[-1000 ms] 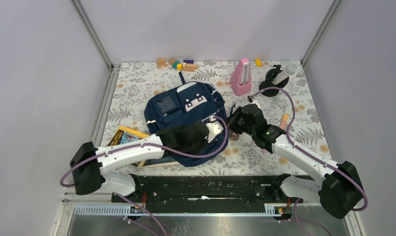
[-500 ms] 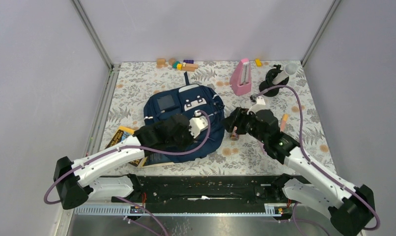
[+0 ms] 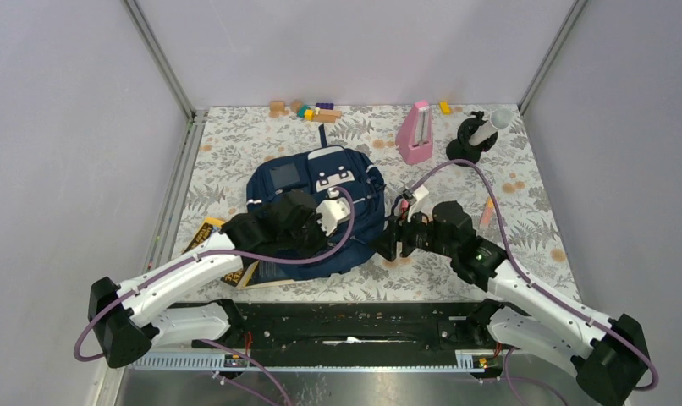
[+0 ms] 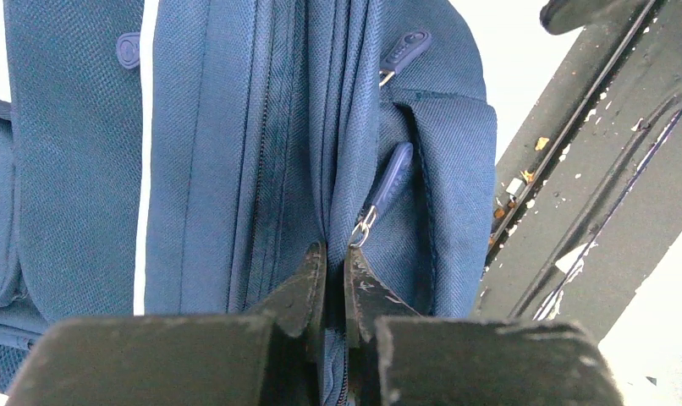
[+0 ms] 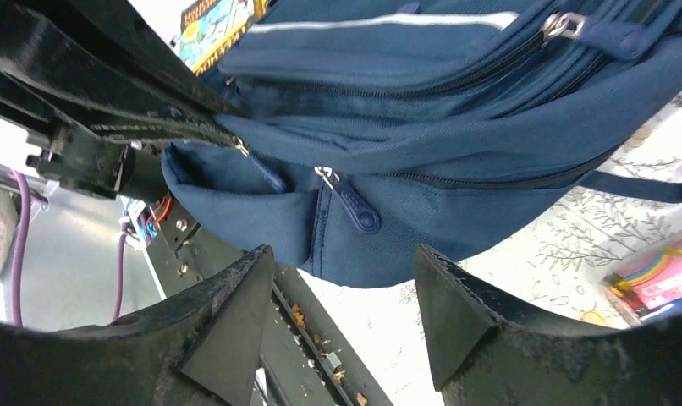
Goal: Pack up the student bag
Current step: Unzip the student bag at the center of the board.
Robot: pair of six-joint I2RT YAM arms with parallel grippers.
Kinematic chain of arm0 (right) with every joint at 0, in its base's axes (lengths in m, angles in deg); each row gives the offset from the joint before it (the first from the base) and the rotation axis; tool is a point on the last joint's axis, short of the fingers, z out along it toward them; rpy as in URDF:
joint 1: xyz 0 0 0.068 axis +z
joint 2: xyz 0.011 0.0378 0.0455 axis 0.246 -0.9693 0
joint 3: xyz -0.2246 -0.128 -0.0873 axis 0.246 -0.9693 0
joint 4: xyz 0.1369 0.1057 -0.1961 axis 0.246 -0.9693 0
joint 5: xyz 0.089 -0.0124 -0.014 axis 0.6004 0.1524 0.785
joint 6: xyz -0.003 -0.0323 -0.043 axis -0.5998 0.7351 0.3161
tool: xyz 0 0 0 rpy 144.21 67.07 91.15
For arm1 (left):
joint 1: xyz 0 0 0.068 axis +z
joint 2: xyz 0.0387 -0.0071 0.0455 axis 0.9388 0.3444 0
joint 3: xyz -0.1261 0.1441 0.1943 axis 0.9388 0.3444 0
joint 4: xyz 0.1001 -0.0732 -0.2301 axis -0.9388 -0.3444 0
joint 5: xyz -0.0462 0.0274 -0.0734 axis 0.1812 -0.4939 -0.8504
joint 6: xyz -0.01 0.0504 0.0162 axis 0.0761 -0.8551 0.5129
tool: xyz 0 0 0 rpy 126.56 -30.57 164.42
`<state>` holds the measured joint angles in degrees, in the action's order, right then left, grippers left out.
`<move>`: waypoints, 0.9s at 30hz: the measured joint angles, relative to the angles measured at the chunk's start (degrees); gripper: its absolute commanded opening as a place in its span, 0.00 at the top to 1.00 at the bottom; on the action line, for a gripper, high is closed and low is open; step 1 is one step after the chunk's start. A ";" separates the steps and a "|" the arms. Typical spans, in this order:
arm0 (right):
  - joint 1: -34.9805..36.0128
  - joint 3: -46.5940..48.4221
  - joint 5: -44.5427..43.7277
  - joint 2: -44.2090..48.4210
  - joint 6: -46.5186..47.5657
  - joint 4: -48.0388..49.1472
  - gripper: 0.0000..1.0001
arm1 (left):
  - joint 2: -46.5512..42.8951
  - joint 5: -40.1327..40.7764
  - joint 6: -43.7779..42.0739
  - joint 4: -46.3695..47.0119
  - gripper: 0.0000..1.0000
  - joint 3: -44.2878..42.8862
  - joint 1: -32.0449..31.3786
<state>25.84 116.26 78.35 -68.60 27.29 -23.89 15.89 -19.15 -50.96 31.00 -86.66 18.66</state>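
Pale lilac walls enclose a counter (image 3: 524, 194) covered in a leafy floral print, and the student bag (image 3: 295, 173) lies flat between the two arms. The left end effector (image 4: 334, 258) is pressed together on the bag's zipper seam, and a navy zipper pull (image 4: 393, 178) dangles just past its tips. The right end effector (image 5: 342, 254) is spread wide and holds nothing, with the bag's lower edge directly ahead of it. The step looks like opening a compartment. To do it well, the pinch should sit on the slider or tab rather than on loose cloth, and the pull should run along the track. The spread end effector could steady the fabric just ahead of it. Every zip stretch in view looks shut, so the bag's contents are hidden. A colourful book (image 3: 209, 233) lies partly under the bag, beside the left arm. A pink holder (image 3: 416, 135) stands well apart from both end effectors, and its inside cannot be made out.
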 measured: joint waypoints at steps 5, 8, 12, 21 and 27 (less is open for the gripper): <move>3.30 1.33 -0.44 -4.15 2.84 -0.74 0.40 | -1.20 -0.33 -0.07 -0.02 1.00 0.11 0.81; 5.22 2.60 -1.99 -6.23 4.24 -0.55 0.43 | -1.27 -0.94 -0.28 -0.02 1.00 0.13 1.20; 6.38 3.65 -4.33 -8.61 5.79 0.07 0.45 | -1.38 -1.51 -0.42 -0.04 1.00 0.22 1.53; 9.14 5.60 -9.20 -14.10 9.62 0.76 0.45 | -1.73 -2.21 -0.44 -0.11 1.00 0.26 2.10; 10.23 6.99 -11.54 -16.70 11.28 0.70 0.50 | -1.75 -2.47 -0.46 -0.55 1.00 0.26 2.43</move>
<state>36.06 123.26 66.81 -85.30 38.56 -23.19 14.14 -21.61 -51.42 30.46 -86.40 21.08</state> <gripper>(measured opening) 0.538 0.040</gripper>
